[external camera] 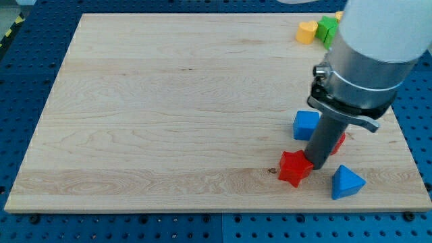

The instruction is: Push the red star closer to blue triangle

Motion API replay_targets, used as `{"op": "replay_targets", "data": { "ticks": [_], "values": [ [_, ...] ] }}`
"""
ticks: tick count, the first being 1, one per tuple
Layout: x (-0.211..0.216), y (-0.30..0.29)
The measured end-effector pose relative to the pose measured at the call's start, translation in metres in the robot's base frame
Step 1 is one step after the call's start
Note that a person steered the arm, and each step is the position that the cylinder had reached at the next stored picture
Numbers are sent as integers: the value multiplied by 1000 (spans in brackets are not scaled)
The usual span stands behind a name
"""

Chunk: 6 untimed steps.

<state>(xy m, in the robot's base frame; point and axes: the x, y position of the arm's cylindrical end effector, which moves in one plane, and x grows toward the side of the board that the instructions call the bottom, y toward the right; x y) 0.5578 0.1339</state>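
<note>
Red star [294,168] lies near the bottom right corner of the wooden board [169,115], a pale plank resting on a blue perforated bench [27,74] that shows on every side. Largest of all is the arm's grey cylinder [374,47], which cuts off the top right corner and covers part of the board there. Its dark rod comes down with my tip [316,166] touching the star's right side; no gripper is fitted, so no jaw state applies. Blue triangle [346,182] sits just right of the star, apart from it. A blue cube [306,124] stands above the star. Another red block [338,141] peeks from behind the rod, shape unclear. A yellow block [307,31] and green block [327,28] sit at the top right edge, half hidden.
</note>
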Motion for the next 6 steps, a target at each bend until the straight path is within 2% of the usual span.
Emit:
{"op": "replay_targets", "data": {
  "ticks": [2, 3, 4, 5, 6],
  "values": [
    [-38, -13],
    [-37, -18],
    [10, -23],
    [39, -1],
    [16, 4]
  ]
}}
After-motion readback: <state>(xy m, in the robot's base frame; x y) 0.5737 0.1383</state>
